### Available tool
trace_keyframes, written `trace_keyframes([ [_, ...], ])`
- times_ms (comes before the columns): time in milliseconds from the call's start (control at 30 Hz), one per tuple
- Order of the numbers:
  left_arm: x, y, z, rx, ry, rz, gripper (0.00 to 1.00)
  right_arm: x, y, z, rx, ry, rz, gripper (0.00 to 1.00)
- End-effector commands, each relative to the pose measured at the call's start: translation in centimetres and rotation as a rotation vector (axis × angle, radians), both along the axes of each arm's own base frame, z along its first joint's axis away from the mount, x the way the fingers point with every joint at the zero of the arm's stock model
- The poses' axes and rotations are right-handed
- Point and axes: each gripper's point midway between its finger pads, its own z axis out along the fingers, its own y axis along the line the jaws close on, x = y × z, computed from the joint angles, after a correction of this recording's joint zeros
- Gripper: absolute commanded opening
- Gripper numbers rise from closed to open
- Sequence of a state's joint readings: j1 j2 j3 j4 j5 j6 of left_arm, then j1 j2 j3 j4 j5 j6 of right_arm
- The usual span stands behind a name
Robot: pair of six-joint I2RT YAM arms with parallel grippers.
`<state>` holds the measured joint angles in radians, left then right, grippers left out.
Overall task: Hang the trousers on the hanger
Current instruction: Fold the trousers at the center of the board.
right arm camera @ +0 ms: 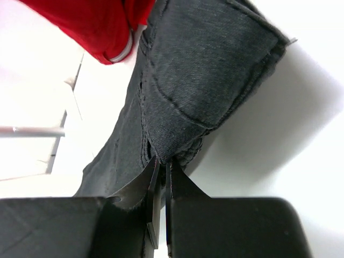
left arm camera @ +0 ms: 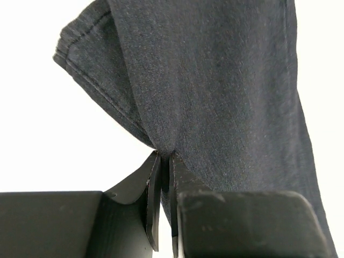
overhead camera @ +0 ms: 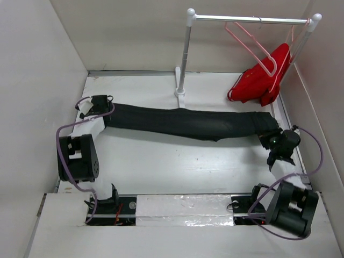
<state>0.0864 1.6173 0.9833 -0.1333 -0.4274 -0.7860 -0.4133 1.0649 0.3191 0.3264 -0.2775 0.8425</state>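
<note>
Top view: trousers (overhead camera: 188,122) stretched as a long black band across the far half of the table (overhead camera: 177,172), running from near the left edge to near the right edge. Left fingers (overhead camera: 105,113) clamped on the trousers' left end, near the far left corner. Right fingers (overhead camera: 270,138) clamped on the right end, by the right edge. Can't tell if the cloth touches the table in the middle. Hanger (overhead camera: 248,40), pale pink and bare, hangs from the rail (overhead camera: 242,19) above the far right corner, well apart from the trousers. Just beside it a red garment (overhead camera: 260,78) hangs on a second pink hanger.

Left wrist view: left fingers (left arm camera: 154,183) pinched together on a fold of the trousers (left arm camera: 215,91); a stitched hem shows at upper left, white table behind.

Right wrist view: right fingers (right arm camera: 153,188) clenched on a seamed edge of the trousers (right arm camera: 204,80), which stretch away toward the rail's post (right arm camera: 32,130). Red garment (right arm camera: 91,21) at top left, above the cloth
</note>
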Motion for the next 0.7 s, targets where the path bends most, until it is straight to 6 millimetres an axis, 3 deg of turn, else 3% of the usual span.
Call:
trace_keyframes([
  [0, -4.8, 3.1, 1.6, 0.098, 0.007, 0.181, 0.00, -3.2, -3.3, -0.8, -0.114, 0.054, -0.087, 0.00],
  [33, -5.6, 2.7, 1.1, 0.069, -0.003, 0.192, 0.00, -3.7, -3.1, 0.3, -0.133, 0.023, -0.069, 0.00],
  [100, -7.5, 2.2, 0.5, 0.045, -0.027, 0.199, 0.00, -5.4, -3.9, 0.0, -0.157, 0.049, -0.082, 0.01],
  [133, -7.4, 1.9, 0.7, 0.027, -0.069, 0.205, 0.07, -5.7, -4.0, 0.3, -0.174, 0.043, -0.083, 0.09],
  [167, -7.3, 1.2, 0.7, -0.005, -0.087, 0.176, 0.18, -6.3, -5.0, 1.0, -0.215, 0.030, -0.110, 0.22],
  [200, -7.0, 1.1, 1.9, -0.012, -0.126, 0.171, 0.27, -6.6, -5.3, 1.0, -0.220, 0.041, -0.122, 0.58],
  [233, -6.7, 0.9, 2.6, -0.024, -0.153, 0.160, 0.44, -6.6, -5.8, 1.6, -0.234, 0.038, -0.134, 0.70],
  [300, -6.0, 0.3, 5.0, -0.042, -0.237, 0.121, 0.53, -7.2, -6.5, 0.4, -0.203, 0.095, -0.147, 0.88],
  [367, -5.0, -0.4, 7.4, -0.025, -0.321, 0.066, 0.56, -7.3, -6.4, -1.3, -0.153, 0.124, -0.146, 0.91],
  [433, -3.9, -2.3, 10.5, -0.029, -0.434, -0.018, 0.50, -7.2, -7.0, -2.7, -0.122, 0.137, -0.156, 0.92],
  [500, -3.2, -5.4, 12.0, -0.076, -0.499, -0.135, 0.42, -7.2, -7.1, -4.0, -0.092, 0.149, -0.151, 0.92],
  [533, -2.6, -6.9, 12.8, -0.092, -0.538, -0.189, 0.30, -7.1, -6.4, -4.8, -0.049, 0.159, -0.111, 0.92],
  [600, -2.5, -10.2, 12.5, -0.151, -0.544, -0.288, 0.15, -6.7, -6.5, -4.8, -0.017, 0.142, -0.122, 0.91],
  [633, -2.3, -13.6, 13.0, -0.180, -0.575, -0.385, 0.02, -6.5, -6.6, -4.9, -0.002, 0.139, -0.128, 0.91],
  [667, -2.6, -15.6, 12.4, -0.200, -0.569, -0.438, 0.00, -6.3, -6.7, -4.8, 0.019, 0.128, -0.142, 0.91],
])
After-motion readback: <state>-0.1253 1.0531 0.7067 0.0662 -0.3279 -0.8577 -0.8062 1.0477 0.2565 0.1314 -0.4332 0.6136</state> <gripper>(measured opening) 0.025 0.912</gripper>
